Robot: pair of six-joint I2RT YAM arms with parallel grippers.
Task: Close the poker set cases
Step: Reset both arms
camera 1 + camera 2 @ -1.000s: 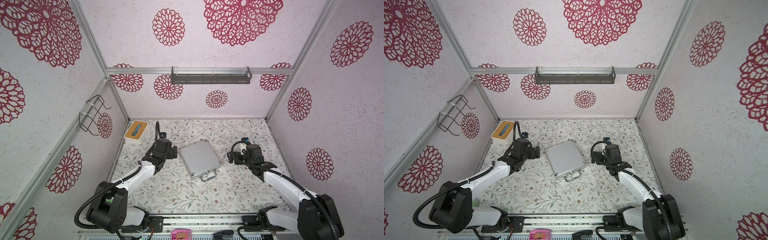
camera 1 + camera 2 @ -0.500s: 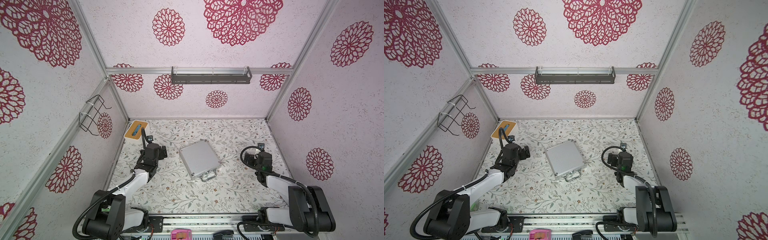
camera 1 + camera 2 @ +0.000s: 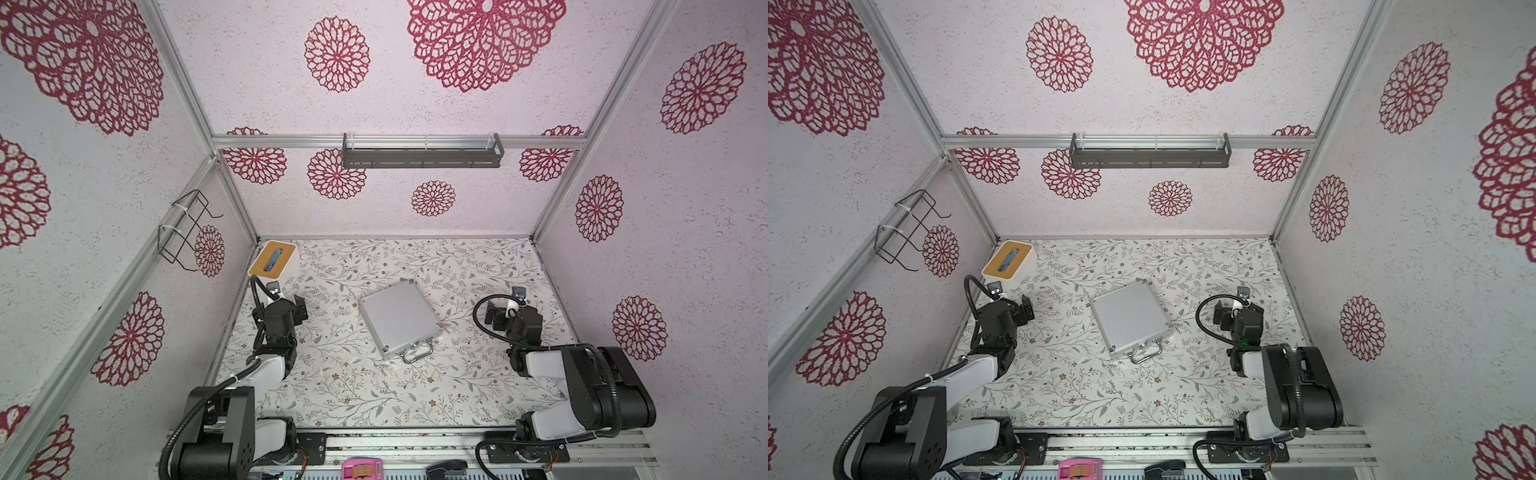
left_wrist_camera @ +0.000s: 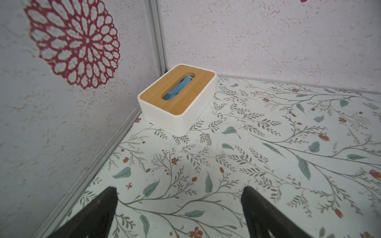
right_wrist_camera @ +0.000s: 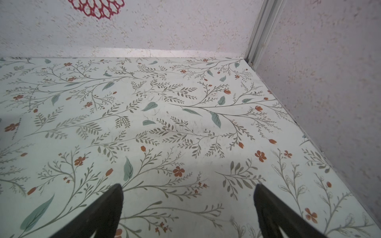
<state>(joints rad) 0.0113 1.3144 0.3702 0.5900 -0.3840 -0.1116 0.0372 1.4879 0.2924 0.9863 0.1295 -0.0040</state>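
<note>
Top views: the silver poker set case [image 3: 397,320] lies flat near the middle of the floral worktop [image 3: 353,395]. Its lid is down and its ribbed panel faces upward, and it is turned askew to the worktop's edges. Its chrome handle [image 3: 417,356] projects from the side facing the arm bases. The latches beside the handle are too small to tell whether they are fastened. The left arm [image 3: 270,365] and the right arm [image 3: 544,361] are folded back on either side, both well apart from the case and touching nothing. A white box [image 3: 272,259] with a wooden top stands in the far corner on the left arm's side. A dark shelf [image 3: 422,156] hangs on the back wall.

Left wrist view: the left tool [image 4: 179,189] has its two black fingers spread wide, with only bare worktop between them. It is aimed toward the white box [image 4: 177,96], whose top slot shows something blue. The case is outside this view.

Right wrist view: the right tool [image 5: 188,185] is likewise spread wide and empty above the patterned worktop, facing the opposite far corner. The case does not appear here.
</note>
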